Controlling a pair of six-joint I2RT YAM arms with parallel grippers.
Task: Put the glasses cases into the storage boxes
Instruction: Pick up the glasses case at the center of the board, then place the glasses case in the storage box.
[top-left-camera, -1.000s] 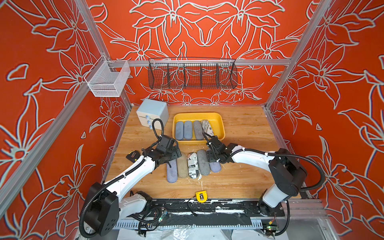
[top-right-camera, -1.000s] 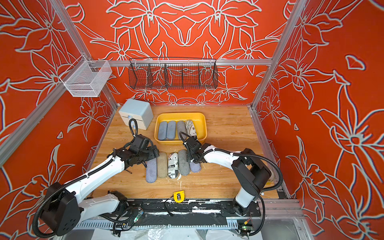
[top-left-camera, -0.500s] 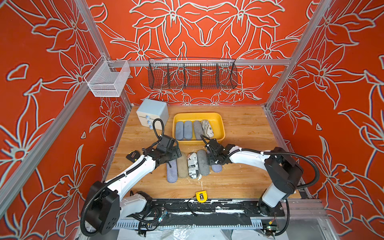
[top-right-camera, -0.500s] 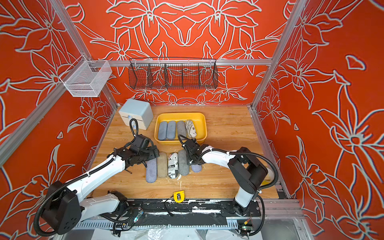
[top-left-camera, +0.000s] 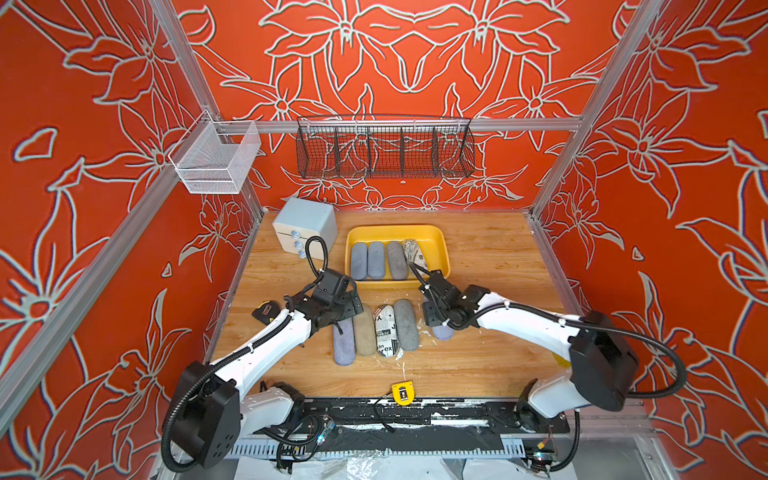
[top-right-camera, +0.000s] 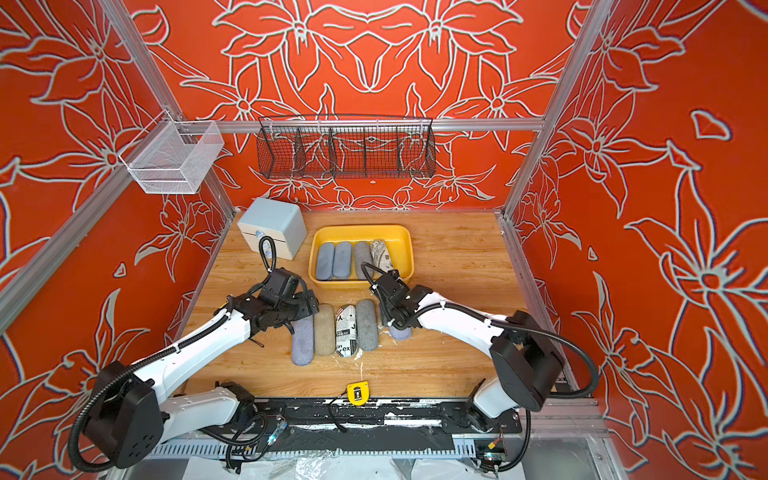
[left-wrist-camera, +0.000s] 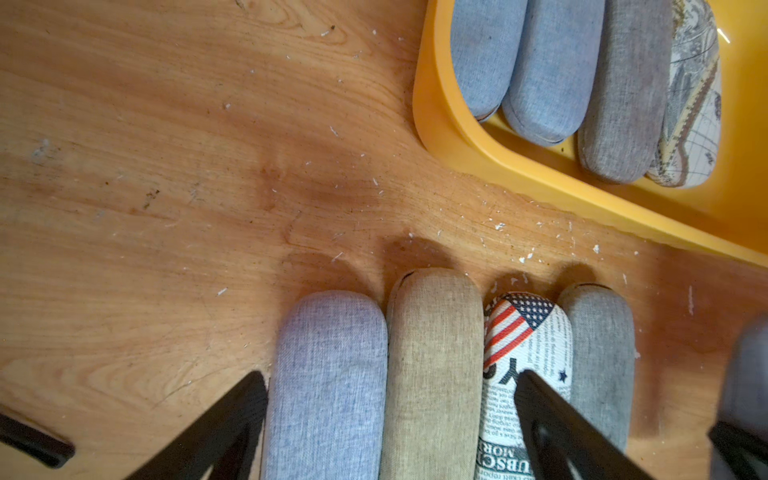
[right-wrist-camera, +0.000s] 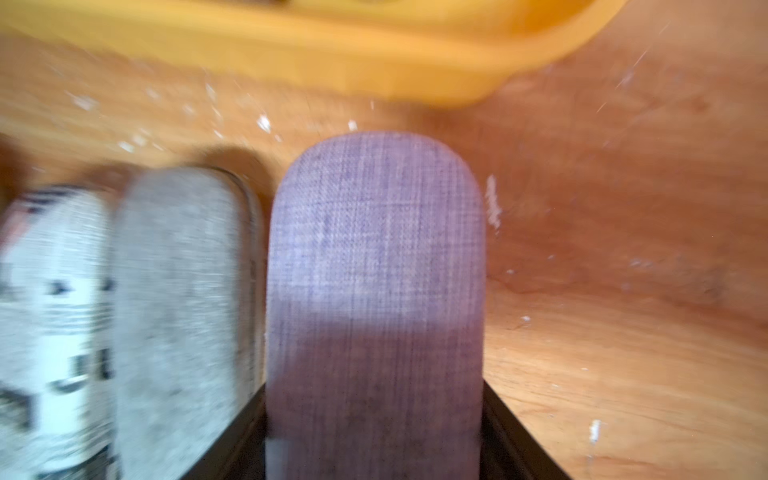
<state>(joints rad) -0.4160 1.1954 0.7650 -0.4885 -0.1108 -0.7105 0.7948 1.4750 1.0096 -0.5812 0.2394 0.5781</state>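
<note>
Nine glasses cases (top-left-camera: 406, 319); one yellow tray (top-left-camera: 395, 229); two baskets (top-left-camera: 384, 149).

Yellow tray (top-right-camera: 405, 249) – four cases (top-right-camera: 342, 259) inside; right gripper (top-right-camera: 395, 326) on lavender case (top-right-camera: 402, 334).

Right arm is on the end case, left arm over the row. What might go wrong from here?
1. The grey case lies close beside the lavender case that the right gripper clamps; a finger may drag it along.
2. The yellow tray shows only a narrow bare strip beside the slanted map-printed case; the lavender case may land on that case or the rim.
3. The open left gripper spans two cases, one finger above the newsprint case; closing could pinch wrongly.
</note>
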